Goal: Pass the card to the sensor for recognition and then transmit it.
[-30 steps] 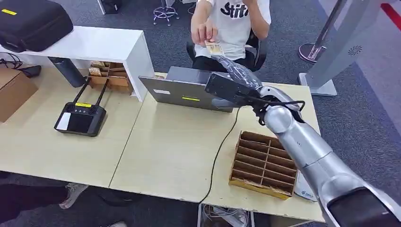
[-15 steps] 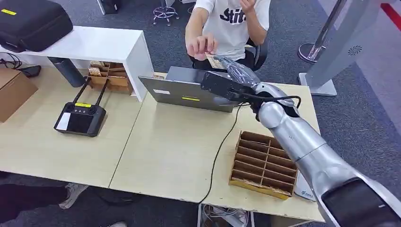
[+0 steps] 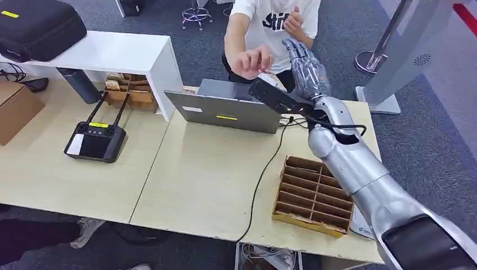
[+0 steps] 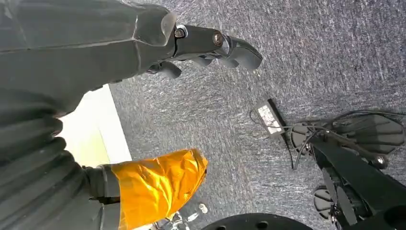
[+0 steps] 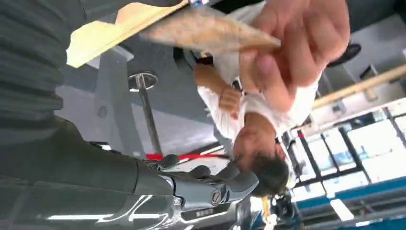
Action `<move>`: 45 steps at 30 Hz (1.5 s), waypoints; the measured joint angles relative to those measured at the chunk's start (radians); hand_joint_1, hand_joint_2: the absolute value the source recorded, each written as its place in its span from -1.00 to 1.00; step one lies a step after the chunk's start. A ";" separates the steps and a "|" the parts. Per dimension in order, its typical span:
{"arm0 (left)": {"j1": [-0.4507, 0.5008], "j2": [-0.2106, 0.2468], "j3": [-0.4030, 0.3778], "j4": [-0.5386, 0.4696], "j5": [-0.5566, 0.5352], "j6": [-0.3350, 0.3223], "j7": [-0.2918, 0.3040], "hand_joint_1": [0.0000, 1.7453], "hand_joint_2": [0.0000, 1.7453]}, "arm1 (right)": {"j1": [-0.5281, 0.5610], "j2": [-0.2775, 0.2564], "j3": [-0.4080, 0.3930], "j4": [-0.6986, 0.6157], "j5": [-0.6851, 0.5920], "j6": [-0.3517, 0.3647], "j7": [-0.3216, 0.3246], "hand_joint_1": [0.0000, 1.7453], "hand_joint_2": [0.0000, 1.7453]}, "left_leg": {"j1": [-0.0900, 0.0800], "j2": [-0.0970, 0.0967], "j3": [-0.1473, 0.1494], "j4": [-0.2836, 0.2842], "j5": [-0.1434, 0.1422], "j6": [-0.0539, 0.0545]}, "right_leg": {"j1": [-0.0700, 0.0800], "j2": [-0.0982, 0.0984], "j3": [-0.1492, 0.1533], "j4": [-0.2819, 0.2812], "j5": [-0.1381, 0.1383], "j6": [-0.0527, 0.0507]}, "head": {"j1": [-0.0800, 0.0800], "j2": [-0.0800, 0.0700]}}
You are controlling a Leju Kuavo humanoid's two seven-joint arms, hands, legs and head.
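A seated person's hand (image 3: 253, 59) pinches the tan card (image 5: 206, 31) just beyond the far table edge. My right hand (image 3: 304, 63) is raised beside that hand, to its right. Its fingers are spread and point upward, and it holds nothing. In the right wrist view the dark fingers (image 5: 210, 187) stand apart from the card. The grey laptop-like device (image 3: 225, 107) with a yellow label lies on the table below. My left hand (image 4: 206, 43) hangs over the carpet with loose fingers, and its orange-taped thumb (image 4: 158, 184) holds nothing.
A wooden divider box (image 3: 312, 194) sits at the right front of the table, with a black cable (image 3: 261, 174) running past it. A black remote controller (image 3: 95, 140) lies at the left. A white shelf (image 3: 112, 53) and a cardboard box (image 3: 17, 109) stand at the back left, and a grey stand (image 3: 405, 56) at the right.
My right hand has swung up and to the right, away from the card, and its fingers have spread. The person's hand keeps the card and has shifted a little.
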 joint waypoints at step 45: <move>0.003 -0.002 -0.028 0.000 0.000 -0.004 -0.024 -1.00 1.00 | 0.104 -0.002 -0.146 -0.091 0.026 -0.013 -0.019 1.00 1.00 | 0.000 0.000 0.000 0.000 0.000 0.000 | 0.000 0.000 0.000 0.000 0.000 0.000 | 0.000 0.000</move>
